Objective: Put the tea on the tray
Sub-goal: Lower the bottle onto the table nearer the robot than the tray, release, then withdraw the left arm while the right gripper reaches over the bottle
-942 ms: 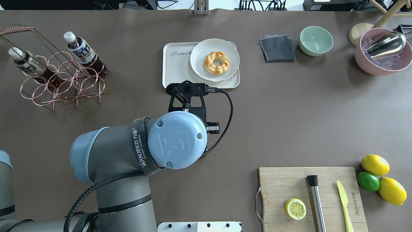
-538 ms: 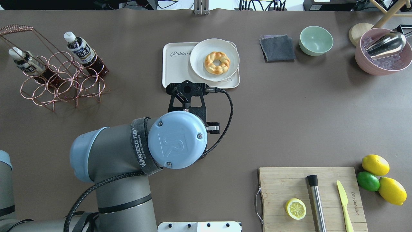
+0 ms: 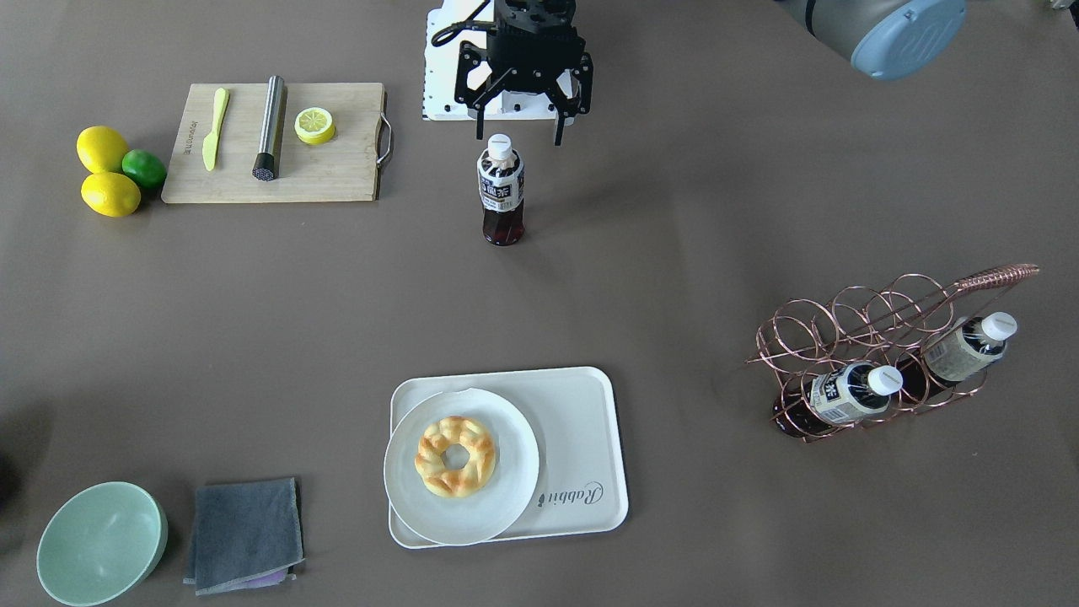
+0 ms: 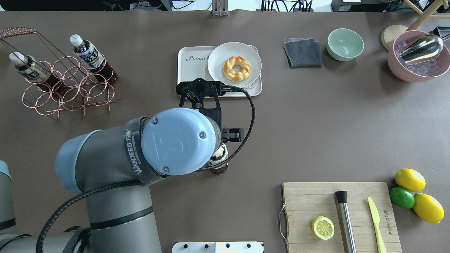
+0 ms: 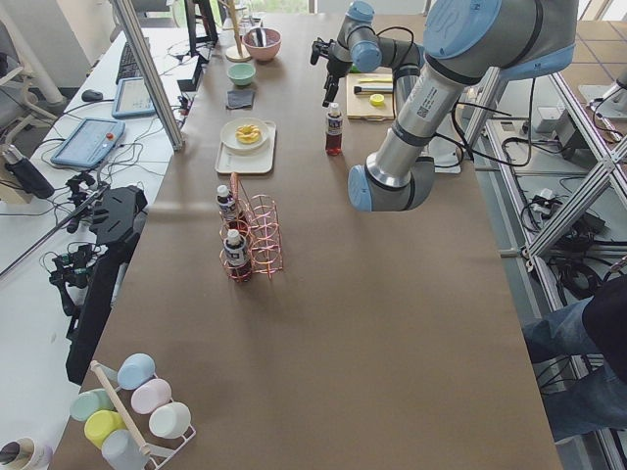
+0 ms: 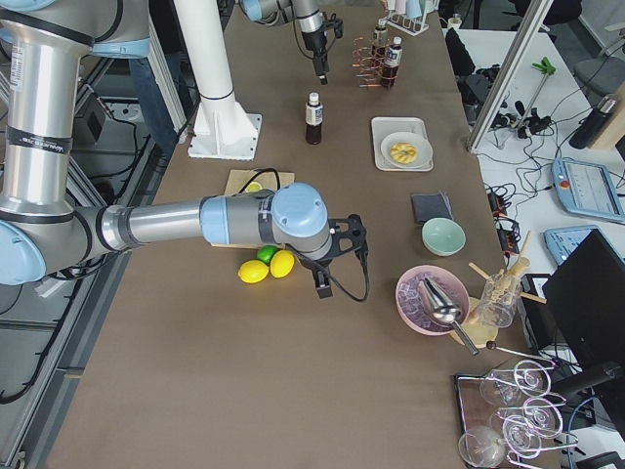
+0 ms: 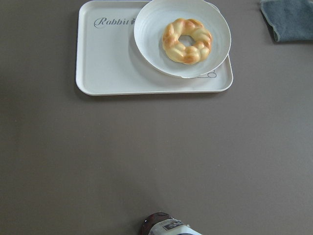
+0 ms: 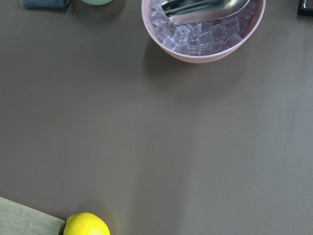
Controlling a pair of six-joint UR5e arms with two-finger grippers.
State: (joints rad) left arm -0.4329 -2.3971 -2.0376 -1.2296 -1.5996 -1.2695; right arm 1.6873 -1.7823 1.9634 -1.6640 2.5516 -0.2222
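Note:
A tea bottle [image 3: 501, 190] stands upright on the table, apart from the tray; in the overhead view [image 4: 218, 162] the left wrist mostly hides it. My left gripper [image 3: 517, 136] hangs open and empty just above the bottle's cap. The cream tray [image 3: 582, 438] lies farther out and carries a white plate [image 3: 461, 465] with a pastry. In the left wrist view the tray [image 7: 107, 63] is at the top and the bottle [image 7: 166, 227] at the bottom edge. My right gripper [image 6: 337, 269] hovers near the lemons; I cannot tell if it is open or shut.
A copper rack [image 4: 66, 88] at the far left holds two look-alike bottles [image 4: 88, 52]. A cutting board [image 4: 316, 196] holds a lemon half, a muddler and a knife. Lemons and a lime [image 4: 402, 197], a green bowl [image 4: 345, 44], a grey cloth [image 4: 303, 52] and a pink ice bowl [image 4: 418, 56] lie to the right.
In the overhead view my left arm's wrist has shifted left and toward the tray and looks larger. The bottle under it now shows at its edge.

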